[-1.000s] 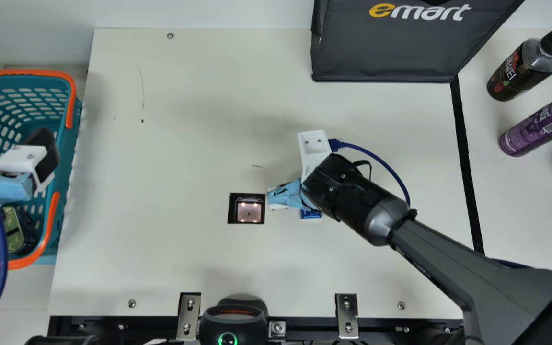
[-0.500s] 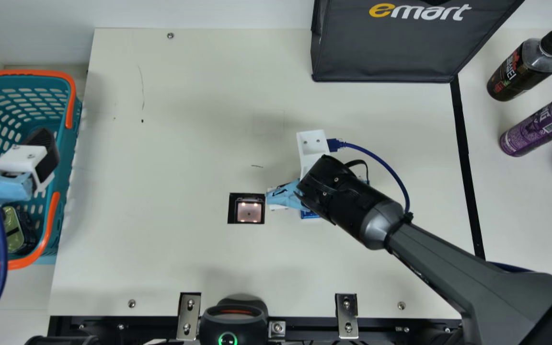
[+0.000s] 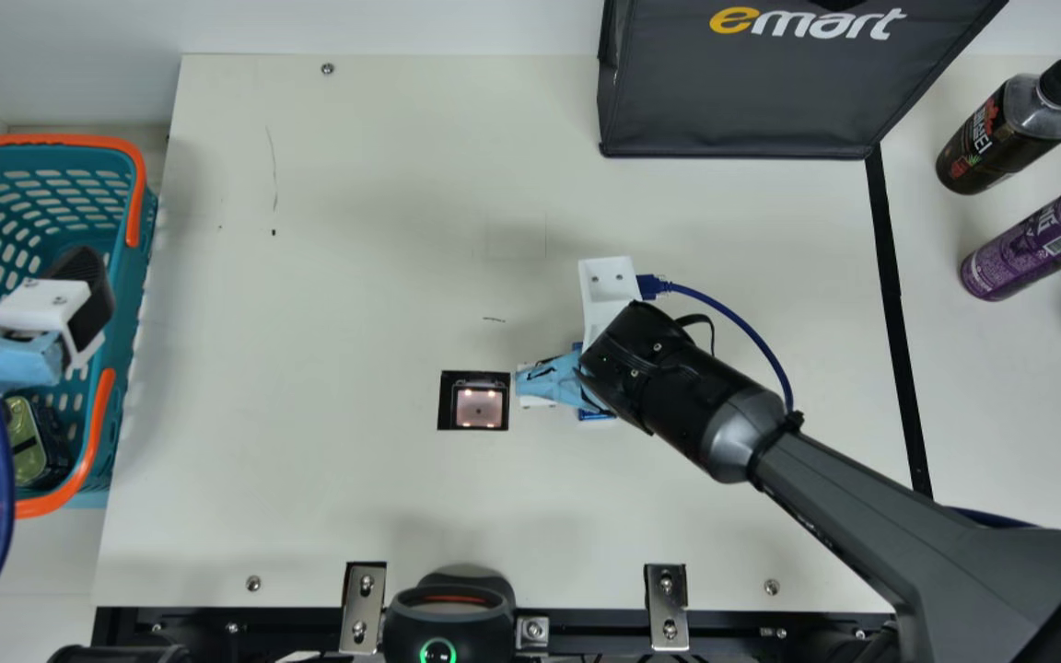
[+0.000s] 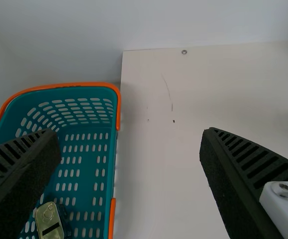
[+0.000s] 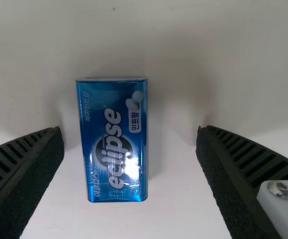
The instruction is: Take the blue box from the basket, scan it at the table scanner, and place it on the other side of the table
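Closing across the narrow width is the grip I want, because the blue box [image 5: 115, 144] lies on the table [image 3: 309, 322] between the fingers of my right gripper [image 5: 130, 129], its long axis running along their faces rather than from one to the other. I have those fingers spread wide, with nothing held; the box touches neither and sits nearer the finger on the scanner's side, so closing as I am might nudge it before both pads meet it. I cannot tell whether the tips are low enough yet. The scanner [image 3: 479, 407] lies just to the main view's left of the box, which makes the carry there short once I have a grip. My right arm is clearly the nearer one. My left gripper [image 4: 130, 133] is wide apart and holds nothing over the basket [image 3: 141, 276], well away from this work. Around me, the blue cable [image 3: 742, 327] loops beside my right wrist and wants slack when I turn. Past the black strip [image 3: 899, 322] lie the bottle [image 3: 1005, 129] and the purple can [image 3: 1037, 244], things to steer around if the box goes there, while the dark bag [image 3: 752, 101] looks clear of the scanning path.
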